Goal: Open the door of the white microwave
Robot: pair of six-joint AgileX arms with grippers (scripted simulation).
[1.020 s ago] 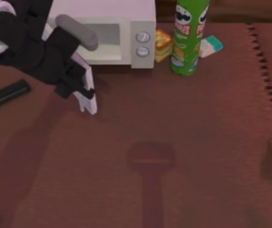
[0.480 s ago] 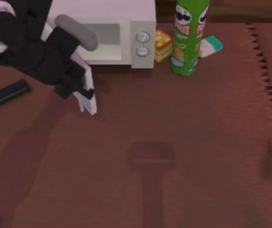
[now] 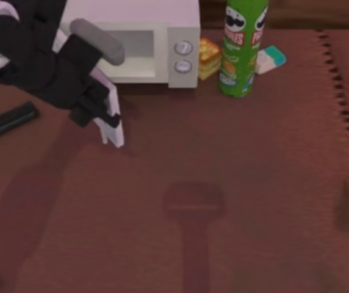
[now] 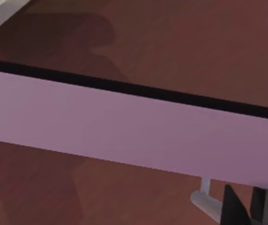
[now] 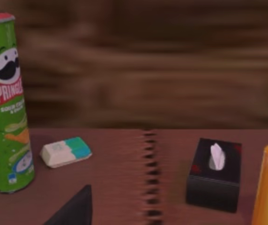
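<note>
My left gripper [image 3: 104, 116] clamped on the door [image 3: 115, 119] edge, swung out wide from the white microwave [image 3: 162, 36] at top left so cavity's exposed; right arm parked

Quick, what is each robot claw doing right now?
Left gripper: at the swung-open door; grip cannot be told.
Right gripper: idle over the table, touching nothing.

Light is soft and even, falling from above. Faint arm shadows lie on the tabletop [image 3: 254, 183]. All views are slightly blurred; the right wrist view's background is smeared.
</note>
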